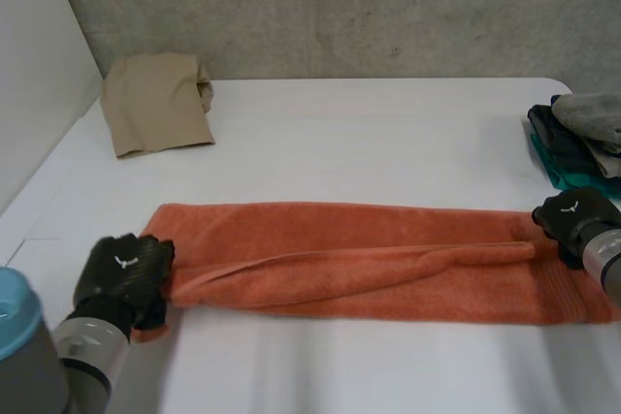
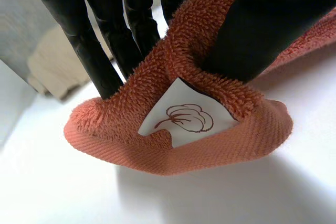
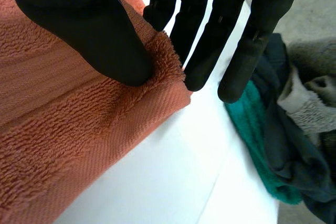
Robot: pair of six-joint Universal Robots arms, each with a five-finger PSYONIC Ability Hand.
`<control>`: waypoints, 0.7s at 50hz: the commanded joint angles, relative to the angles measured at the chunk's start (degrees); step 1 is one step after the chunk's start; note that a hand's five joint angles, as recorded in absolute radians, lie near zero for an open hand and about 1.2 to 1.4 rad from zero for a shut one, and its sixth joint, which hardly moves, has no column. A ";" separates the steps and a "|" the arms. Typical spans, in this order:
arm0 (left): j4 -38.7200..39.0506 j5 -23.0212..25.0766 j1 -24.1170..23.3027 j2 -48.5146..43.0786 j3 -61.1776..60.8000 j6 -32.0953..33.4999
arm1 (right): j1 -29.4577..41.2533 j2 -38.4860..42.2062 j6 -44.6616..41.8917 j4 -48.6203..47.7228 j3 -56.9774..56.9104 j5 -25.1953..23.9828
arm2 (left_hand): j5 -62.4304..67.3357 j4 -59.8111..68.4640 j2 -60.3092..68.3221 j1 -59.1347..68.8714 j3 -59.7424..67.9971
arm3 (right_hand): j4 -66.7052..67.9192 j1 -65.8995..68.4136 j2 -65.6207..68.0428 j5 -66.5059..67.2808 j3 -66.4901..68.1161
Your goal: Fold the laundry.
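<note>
Orange towel, folded lengthwise — left hand pinching its end (label partly covered); right hand pinching opposite corner

Wearing matte black on left hand and right hand — bearing small white mark each; showing grey wrists, light-blue cap.

The towel was thick terry cloth, fuzzy with loops, edged by a flatter ribbed woven band. Its label looked smooth and thin. The table was smooth and matt, the wall rough concrete. The left hand had a dark, faintly glossy shell. The tan cloth looked soft and finely woven.
</note>
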 commanded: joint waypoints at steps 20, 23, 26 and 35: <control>-0.02 6.12 2.87 -3.80 -1.19 4.58 | -0.05 -3.70 -0.35 2.87 3.38 -4.13 | 3.37 0.67 0.63 5.51 1.56 | 11.23 16.43 12.55 11.81 11.40; -0.02 6.12 2.95 -4.15 -1.19 4.58 | -0.22 -3.79 -0.35 2.96 3.29 -4.13 | 4.79 2.09 2.05 6.93 2.98 | 11.23 16.43 12.55 11.81 11.40; -0.10 6.21 2.78 -4.15 -1.19 4.49 | -0.40 -3.87 -0.44 2.87 3.29 -4.13 | -9.28 -11.98 -12.02 -7.14 -11.09 | 11.23 16.43 12.55 11.81 11.40; -2.47 6.21 1.64 -2.40 -2.33 4.49 | -0.40 -3.87 -0.44 2.96 3.47 -4.13 | -27.17 -29.87 -29.91 -25.03 -28.98 | 11.23 16.43 12.55 11.81 11.40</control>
